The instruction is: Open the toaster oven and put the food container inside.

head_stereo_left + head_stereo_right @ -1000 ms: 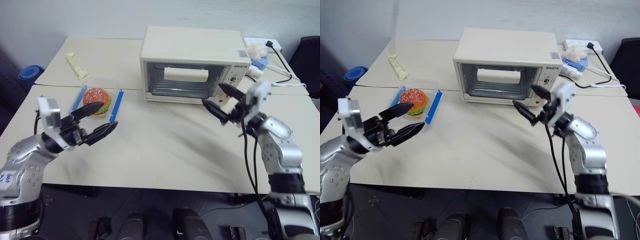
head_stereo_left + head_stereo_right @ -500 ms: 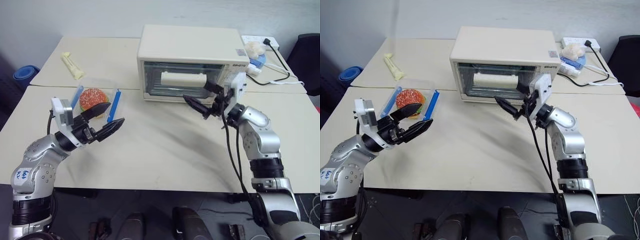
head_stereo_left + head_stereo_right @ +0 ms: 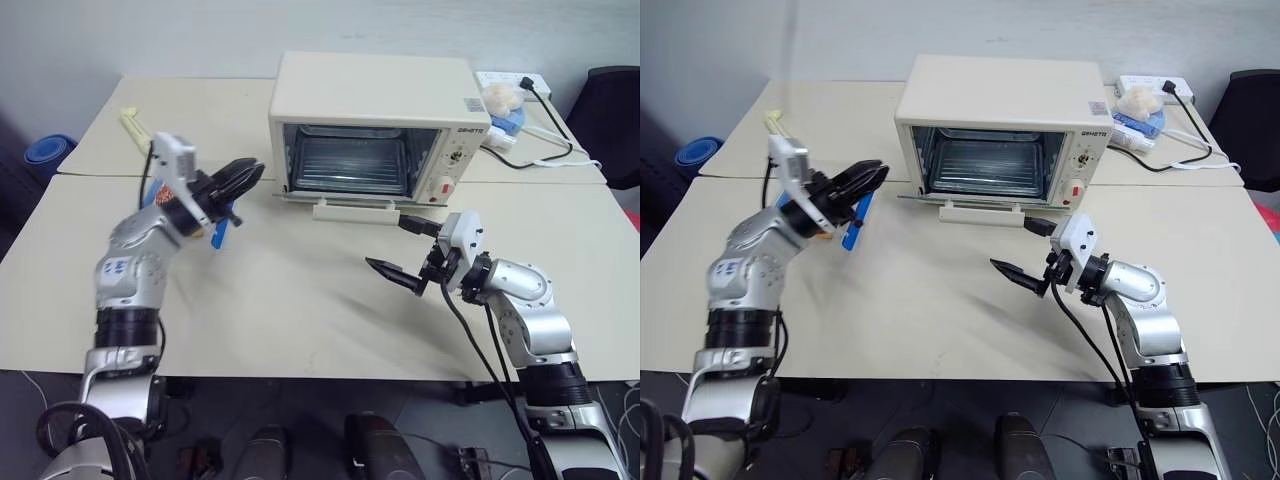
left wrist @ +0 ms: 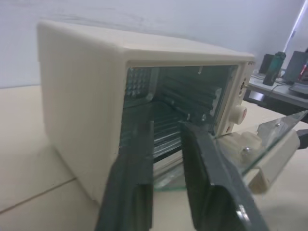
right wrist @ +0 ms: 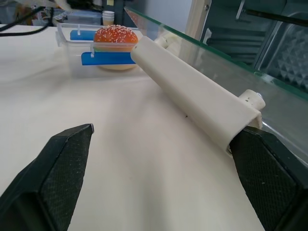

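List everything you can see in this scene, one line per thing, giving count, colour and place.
toaster oven: one, cream-white, middle back of the table, glass door dropped open
food container: one, clear with blue clips, on the table left of the oven
toy burger: one, orange-red, inside the container
packet: one, pale yellow, far left of the table
power strip: one, white, far right corner
cable: one, black, running from the power strip
crumpled white thing: one, beside the power strip
tables: two, cream, pushed together
left gripper: one, black, shut, above the container
right gripper: one, black, open, in front of the oven door
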`<state>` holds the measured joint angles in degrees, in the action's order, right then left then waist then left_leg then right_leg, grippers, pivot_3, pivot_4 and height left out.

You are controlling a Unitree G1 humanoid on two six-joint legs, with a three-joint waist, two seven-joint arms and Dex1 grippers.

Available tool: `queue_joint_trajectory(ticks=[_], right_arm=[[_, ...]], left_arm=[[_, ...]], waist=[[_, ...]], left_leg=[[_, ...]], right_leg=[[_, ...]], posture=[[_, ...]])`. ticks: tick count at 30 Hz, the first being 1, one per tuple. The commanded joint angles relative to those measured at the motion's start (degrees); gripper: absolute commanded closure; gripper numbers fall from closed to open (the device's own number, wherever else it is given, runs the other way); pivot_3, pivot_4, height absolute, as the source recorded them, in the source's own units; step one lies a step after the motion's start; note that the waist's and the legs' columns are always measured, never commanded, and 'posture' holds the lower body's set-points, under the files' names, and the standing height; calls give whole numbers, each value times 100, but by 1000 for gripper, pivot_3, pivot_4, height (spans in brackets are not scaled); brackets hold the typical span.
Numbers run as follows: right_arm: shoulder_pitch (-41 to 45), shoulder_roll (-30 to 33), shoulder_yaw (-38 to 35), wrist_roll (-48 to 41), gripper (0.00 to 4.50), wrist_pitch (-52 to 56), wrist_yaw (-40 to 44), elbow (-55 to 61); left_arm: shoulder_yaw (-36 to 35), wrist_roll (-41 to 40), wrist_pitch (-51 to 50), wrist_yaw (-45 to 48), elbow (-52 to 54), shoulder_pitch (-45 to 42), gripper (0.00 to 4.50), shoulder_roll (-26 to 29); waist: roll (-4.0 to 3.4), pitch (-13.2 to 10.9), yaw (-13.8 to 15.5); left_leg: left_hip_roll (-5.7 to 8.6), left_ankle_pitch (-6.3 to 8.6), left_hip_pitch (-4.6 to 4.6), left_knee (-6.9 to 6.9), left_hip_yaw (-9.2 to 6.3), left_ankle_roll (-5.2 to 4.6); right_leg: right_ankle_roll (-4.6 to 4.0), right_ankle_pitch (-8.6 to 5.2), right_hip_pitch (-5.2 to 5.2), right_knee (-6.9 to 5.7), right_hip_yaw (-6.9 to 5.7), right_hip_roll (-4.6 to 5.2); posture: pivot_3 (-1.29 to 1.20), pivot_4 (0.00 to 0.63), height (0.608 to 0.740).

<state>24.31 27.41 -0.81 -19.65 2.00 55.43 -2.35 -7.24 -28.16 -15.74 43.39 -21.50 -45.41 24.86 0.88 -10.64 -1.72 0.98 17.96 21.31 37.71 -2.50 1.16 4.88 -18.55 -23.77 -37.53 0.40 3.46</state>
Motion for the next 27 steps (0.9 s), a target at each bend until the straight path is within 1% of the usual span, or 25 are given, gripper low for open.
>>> queue_joint_trajectory(ticks=[1,3,5,8,11,13,15,17,22,26,27], right_arm=[[0,-16,-48,4,0,-268,-31,188],[-117,18,-89,51,0,-348,-86,202],[-464,115,-206,91,0,-498,-134,301],[-929,232,-387,87,0,-664,-223,456],[-1639,367,-727,33,0,-934,-271,564],[-1932,438,-868,13,0,-972,-334,662],[-2449,496,-1256,-117,0,-963,-476,877],[-2734,519,-1503,-199,0,-930,-583,1040],[-2915,479,-1846,-362,0,-911,-785,1283],[-2771,477,-1841,-478,0,-698,-884,1382],[-2727,486,-1798,-669,0,-537,-801,1441]], left_arm=[[156,410,462,118,-499,-376,4493,-52],[240,635,685,127,-856,-583,4493,-105],[348,686,716,467,-952,-632,4493,-94],[409,719,653,733,-964,-623,4493,-71],[618,932,668,998,-798,-476,4493,16],[741,1061,738,1093,-674,-340,4493,31],[968,1288,691,1026,-507,-50,4493,-30],[1111,1495,650,834,-400,149,4493,-105],[1300,1853,693,471,-111,540,4493,-237],[1317,1900,659,343,208,811,4493,-315],[1246,1804,623,314,352,905,4493,-363]], waist=[[0,0,-2],[0,0,14],[1,0,27],[1,0,42],[1,0,75],[1,0,104],[1,0,127],[1,0,166],[1,0,171],[0,0,168],[0,0,165]], left_leg=[[0,0,0,-2,3,0],[0,0,1,0,3,0],[2,0,1,3,2,0],[6,1,3,3,-2,-2],[11,4,7,14,-5,-6],[14,6,5,19,-5,-10],[14,7,-1,22,3,-12],[12,7,-7,22,-3,-13],[12,7,-7,28,-2,-14],[10,7,-10,27,-4,-14],[10,7,-10,28,-3,-14]], right_leg=[[0,0,-1,0,0,0],[0,0,-3,0,-2,0],[0,0,-2,2,-2,2],[0,0,0,-1,2,6],[2,1,4,1,4,9],[3,2,7,5,5,10],[4,2,8,9,9,9],[4,1,13,8,19,8],[5,2,15,6,27,8],[5,2,17,5,26,7],[5,2,17,4,26,7]], posture=[[0,150,740],[0,150,740],[0,150,740],[0,150,740],[0,150,740],[0,150,740],[0,150,740],[0,150,740],[0,150,740],[0,150,740],[0,150,740]])
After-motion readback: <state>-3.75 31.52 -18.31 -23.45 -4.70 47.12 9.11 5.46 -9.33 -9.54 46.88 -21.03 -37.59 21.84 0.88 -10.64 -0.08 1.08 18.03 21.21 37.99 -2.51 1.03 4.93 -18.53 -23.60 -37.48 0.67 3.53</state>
